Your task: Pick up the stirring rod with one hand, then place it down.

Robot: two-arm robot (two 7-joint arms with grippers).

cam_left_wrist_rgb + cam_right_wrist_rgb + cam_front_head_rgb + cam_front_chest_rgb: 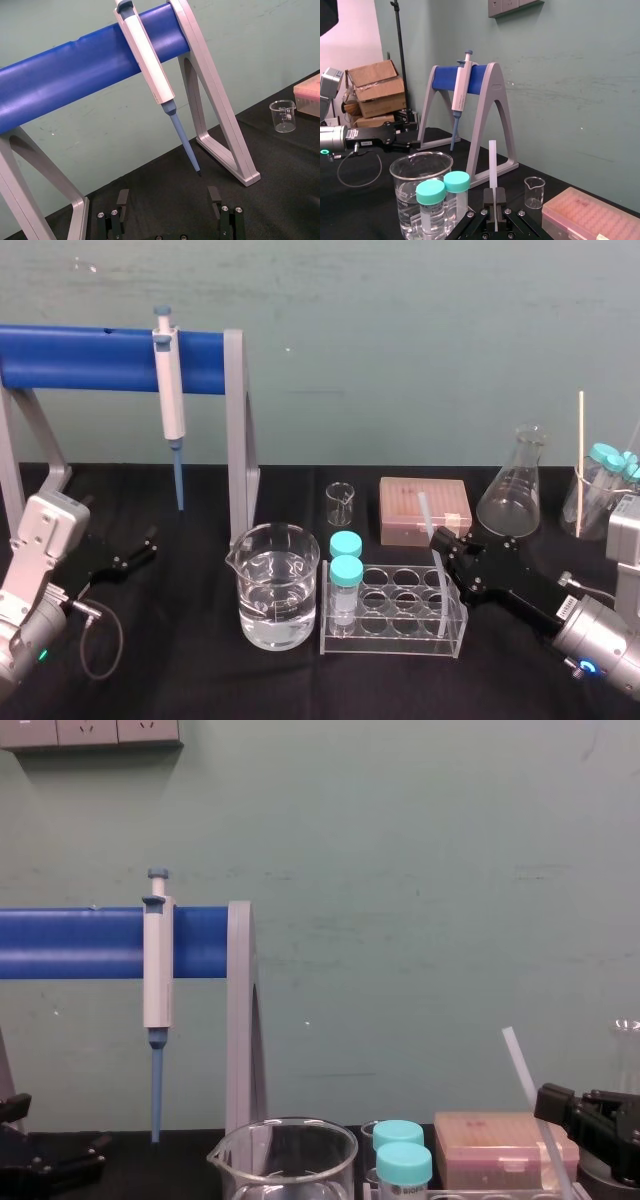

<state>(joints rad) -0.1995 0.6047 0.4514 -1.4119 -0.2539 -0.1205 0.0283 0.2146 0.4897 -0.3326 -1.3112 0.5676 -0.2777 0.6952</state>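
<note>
Over the right end of the tube rack (395, 640), the stirring rod (425, 512) is standing steeply, its long axis near upright and its upper end leaning left. Its lower end is dipping among the rack's right cells; contact there is unclear. The right hand (440, 538) is pinching it narrowly around the middle, likely so that it clears the glassware on the way down. The left hand (140, 548) is lying spread wide on the counter (200, 680) at the left, by the pipette stand (80, 358), probably parked out of the way.
</note>
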